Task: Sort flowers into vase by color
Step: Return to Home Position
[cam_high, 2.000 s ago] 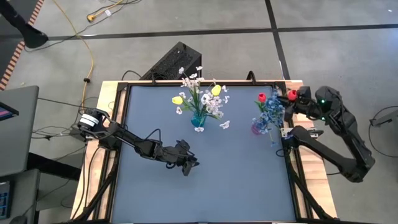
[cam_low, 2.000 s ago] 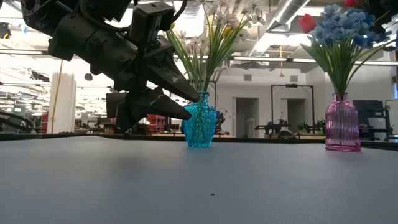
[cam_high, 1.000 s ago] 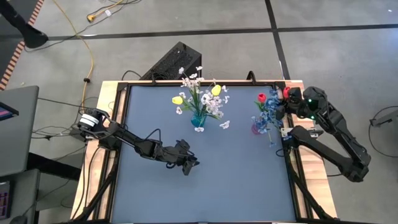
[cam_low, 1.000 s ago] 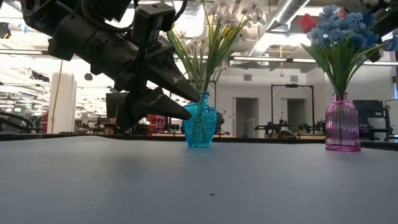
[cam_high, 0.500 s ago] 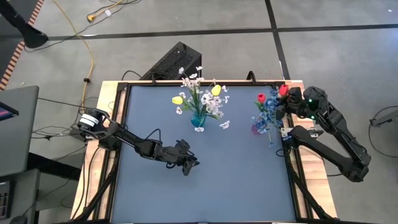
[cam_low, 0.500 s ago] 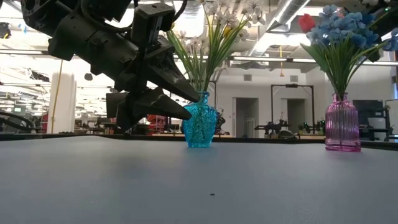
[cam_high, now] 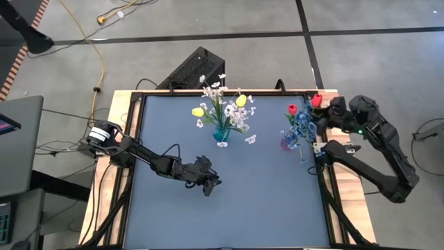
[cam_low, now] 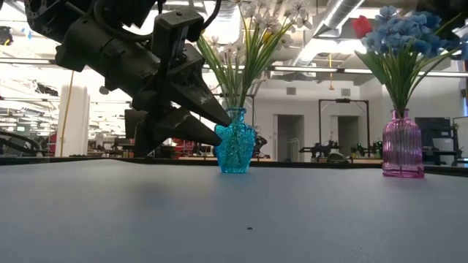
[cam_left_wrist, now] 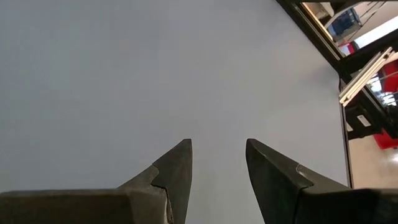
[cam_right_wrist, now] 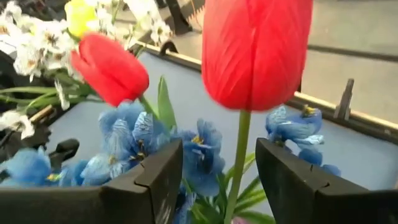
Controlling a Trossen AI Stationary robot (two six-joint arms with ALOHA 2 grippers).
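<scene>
A pink vase (cam_high: 286, 144) near the table's right edge holds sprays of small blue blossoms (cam_right_wrist: 134, 140) and two red tulips, one (cam_high: 292, 109) leaning left and one (cam_right_wrist: 256, 50) right in front of my right gripper (cam_right_wrist: 219, 146). That gripper is open, and the tulip's green stem (cam_right_wrist: 239, 162) stands between its fingers without touching them. A blue vase (cam_high: 221, 135) at the far middle holds white blossoms (cam_high: 236, 119) and two yellow tulips (cam_high: 198, 111). My left gripper (cam_high: 210, 186) hangs open just above the bare table, nothing between its fingers (cam_left_wrist: 177, 171).
A black frame (cam_high: 229, 94) runs around the grey table top (cam_high: 263, 201). A black box (cam_high: 196, 66) sits on the floor beyond the far edge. The near half of the table lies bare in front of my left gripper.
My right gripper has opened and let go of the red tulip's stem, then drawn back a little up and toward the table's right edge. The tulip has stayed standing in the pink vase.
</scene>
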